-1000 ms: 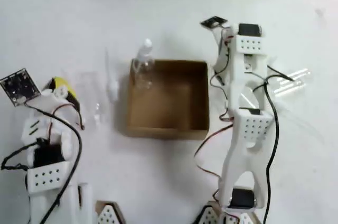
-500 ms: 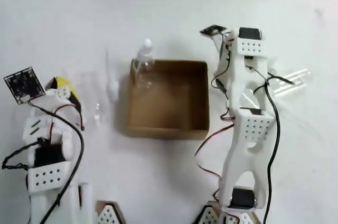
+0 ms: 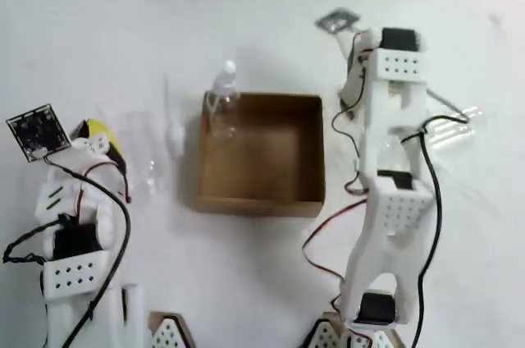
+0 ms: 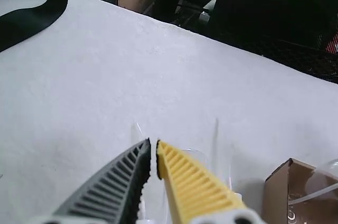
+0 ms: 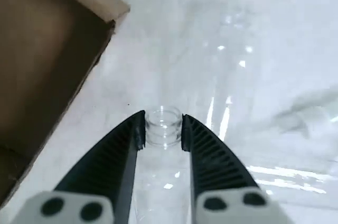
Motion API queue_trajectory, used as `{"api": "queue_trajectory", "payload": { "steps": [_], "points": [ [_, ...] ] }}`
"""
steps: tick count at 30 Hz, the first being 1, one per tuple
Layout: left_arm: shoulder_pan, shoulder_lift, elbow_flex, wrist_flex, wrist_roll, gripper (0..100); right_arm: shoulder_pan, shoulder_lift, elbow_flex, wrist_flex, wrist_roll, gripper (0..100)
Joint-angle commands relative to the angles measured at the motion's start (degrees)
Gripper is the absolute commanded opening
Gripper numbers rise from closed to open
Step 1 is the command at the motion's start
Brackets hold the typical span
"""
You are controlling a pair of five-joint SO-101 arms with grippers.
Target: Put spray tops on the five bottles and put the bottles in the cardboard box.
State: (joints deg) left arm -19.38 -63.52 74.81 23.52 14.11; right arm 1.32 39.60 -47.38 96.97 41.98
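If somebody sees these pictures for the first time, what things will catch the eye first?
The brown cardboard box in the middle of the white table stands out most, with a clear bottle carrying a white spray top at its far left corner. Next comes the right gripper, closed on the neck of an uncapped clear bottle beside the box.

High view overhead; close wrist views; cardboard box (image 3: 261,203) seemingly common.

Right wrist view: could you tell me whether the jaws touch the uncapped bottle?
Touching. The right wrist view shows the right gripper closed on the bottle neck, both jaws against it, no gap.
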Motion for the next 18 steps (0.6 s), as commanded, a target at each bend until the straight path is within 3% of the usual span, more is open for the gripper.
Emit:
{"api": "queue_trajectory", "payload": {
  "steps": [1,5,10,14,18],
  "points": [
    [0.7,-0.8,-0.8,-1.8,-0.6,2,-0.6,-16.4,-2.8,1.8,-2.5,1.6],
    [0.7,-0.8,-0.8,-1.8,-0.6,2,-0.7,-27.4,-2.4,1.8,-9.1,1.6],
    [0.7,-0.8,-0.8,-1.8,-0.6,2,-3.6,-39.6,4.1,1.7,-10.4,1.6],
    [0.7,-0.8,-0.8,-1.8,-0.6,2,-8.7,-50.4,12.3,1.5,-10.5,1.6],
    [0.7,-0.8,-0.8,-1.8,-0.6,2,-15.5,-63.4,18.5,-0.5,-15.4,1.6]
  ]
}}
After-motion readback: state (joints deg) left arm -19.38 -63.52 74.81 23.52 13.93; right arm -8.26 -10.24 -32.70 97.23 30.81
